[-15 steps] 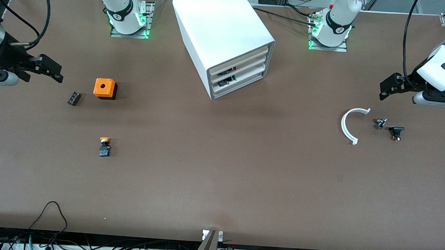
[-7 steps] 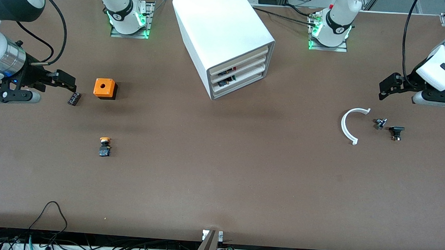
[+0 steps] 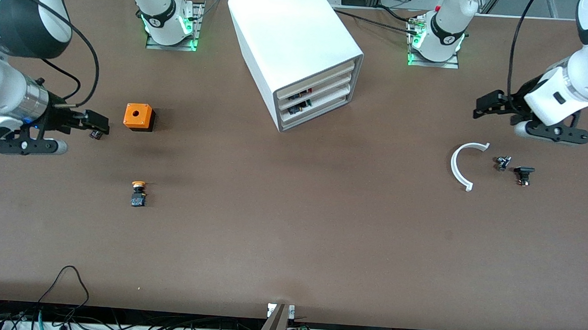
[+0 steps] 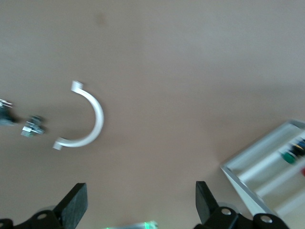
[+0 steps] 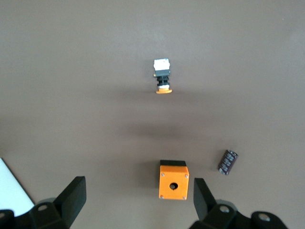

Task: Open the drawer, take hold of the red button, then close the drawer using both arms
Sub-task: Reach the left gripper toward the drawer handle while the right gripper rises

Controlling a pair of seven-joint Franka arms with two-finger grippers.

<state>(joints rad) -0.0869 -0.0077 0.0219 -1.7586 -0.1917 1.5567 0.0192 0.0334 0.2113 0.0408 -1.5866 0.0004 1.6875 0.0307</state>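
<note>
Drawers, cream-white fronts (image 3: 317, 94) in big white boxy cabinet (image 3: 292, 41), all shut. We note right gripper (image 3: 97, 124) and left gripper (image 3: 486, 107) spread wide, empty. Risk: orange-yellow capped push button (image 3: 138, 193) on the table gets mistaken for the red one, partly visible in the cabinet.

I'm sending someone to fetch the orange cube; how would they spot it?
Start at the white cabinet and go toward the right arm's end of the table. The orange cube sits there, a round hole in its top, unlike the small dark cylinder beside it.

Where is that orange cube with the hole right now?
The orange cube sits on the table toward the right arm's end, beside the small dark cylinder, farther from the front camera than the yellow-capped button.
</note>
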